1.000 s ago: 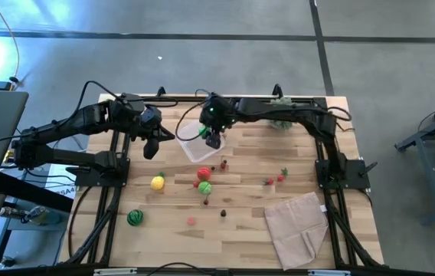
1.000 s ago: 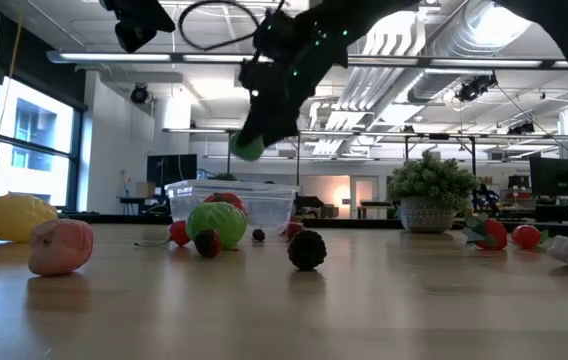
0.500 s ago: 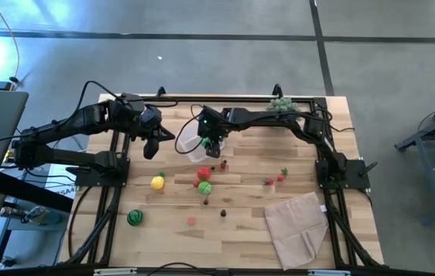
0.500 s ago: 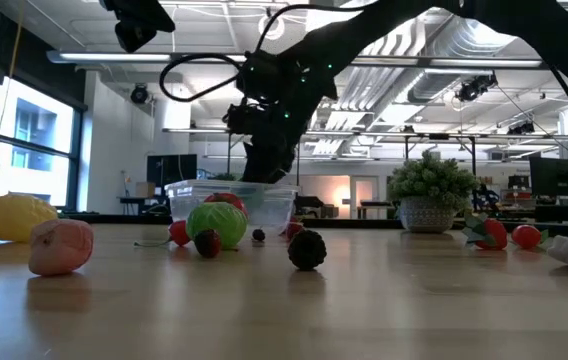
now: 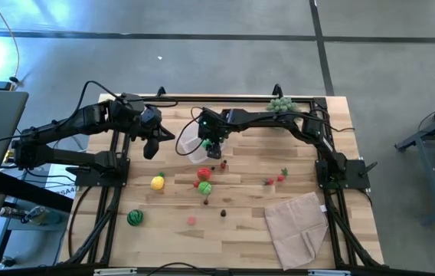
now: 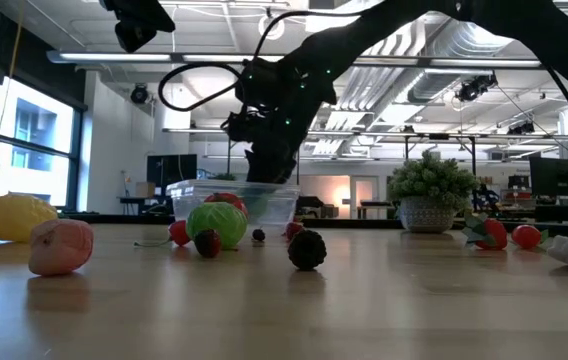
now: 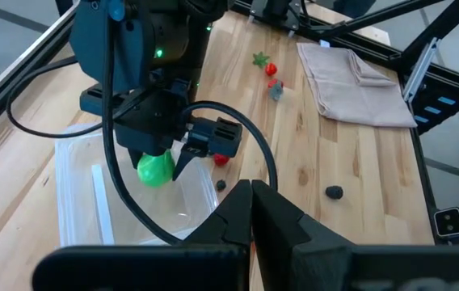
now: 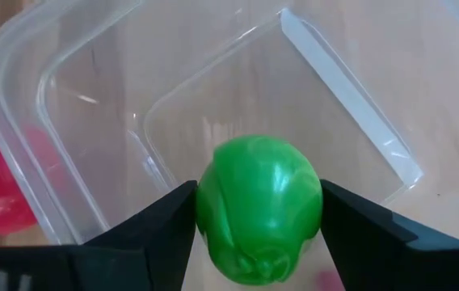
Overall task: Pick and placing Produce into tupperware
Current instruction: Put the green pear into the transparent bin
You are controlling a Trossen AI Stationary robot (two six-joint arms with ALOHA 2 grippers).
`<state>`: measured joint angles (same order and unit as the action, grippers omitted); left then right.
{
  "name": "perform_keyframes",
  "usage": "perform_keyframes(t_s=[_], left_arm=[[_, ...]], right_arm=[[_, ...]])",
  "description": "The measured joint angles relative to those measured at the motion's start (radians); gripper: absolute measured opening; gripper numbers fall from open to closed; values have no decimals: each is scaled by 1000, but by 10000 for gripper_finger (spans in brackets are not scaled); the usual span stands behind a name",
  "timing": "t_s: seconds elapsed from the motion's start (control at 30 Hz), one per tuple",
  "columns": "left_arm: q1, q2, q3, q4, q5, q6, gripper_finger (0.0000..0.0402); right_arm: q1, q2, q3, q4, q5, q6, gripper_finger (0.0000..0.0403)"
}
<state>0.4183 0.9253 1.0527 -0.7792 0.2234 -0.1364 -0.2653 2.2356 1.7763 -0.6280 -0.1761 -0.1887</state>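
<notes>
The clear tupperware (image 5: 191, 149) stands on the table's far middle; it also shows in the low view (image 6: 194, 192), the left wrist view (image 7: 84, 202) and the right wrist view (image 8: 92, 89). My right gripper (image 5: 212, 146) reaches down into it, opening around a green round (image 8: 258, 206), which also shows in the left wrist view (image 7: 155, 168). My left gripper (image 5: 152, 147) hovers shut and empty to the tub's left. A yellow lemon (image 5: 157, 182), a striped melon ball (image 5: 135, 218), a red tomato (image 5: 204, 174) and another green round (image 5: 205, 188) rest on the table. My right gripper is letting go of the green round between its two fingers (image 8: 153, 226). The fingers come from above, pointing down into the tub. The round sits inside the tub's walls, low over its floor; whether it touches the floor I cannot tell.
A beige folded cloth (image 5: 298, 226) lies at the near right. A spiky pale-green plant ball (image 5: 281, 105) stands at the far edge. Small red berries (image 5: 275, 180) and dark berries (image 5: 223, 213) are scattered over the middle of the table.
My right gripper has come down with the green round, from above the tub's rim to inside the tub. It has begun to open around the round. The arm's move has uncovered the plant ball at the far edge.
</notes>
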Motion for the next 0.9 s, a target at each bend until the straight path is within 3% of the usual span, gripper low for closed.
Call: perform_keyframes(t_s=[0.7, 0.9], left_arm=[[0, 0, 0, 0, 0, 0, 1], [0, 0, 0, 0, 0, 0, 1]], right_arm=[[-8, 0, 0, 38, -43, 27, 242], [-16, 0, 0, 38, -45, 35, 278]])
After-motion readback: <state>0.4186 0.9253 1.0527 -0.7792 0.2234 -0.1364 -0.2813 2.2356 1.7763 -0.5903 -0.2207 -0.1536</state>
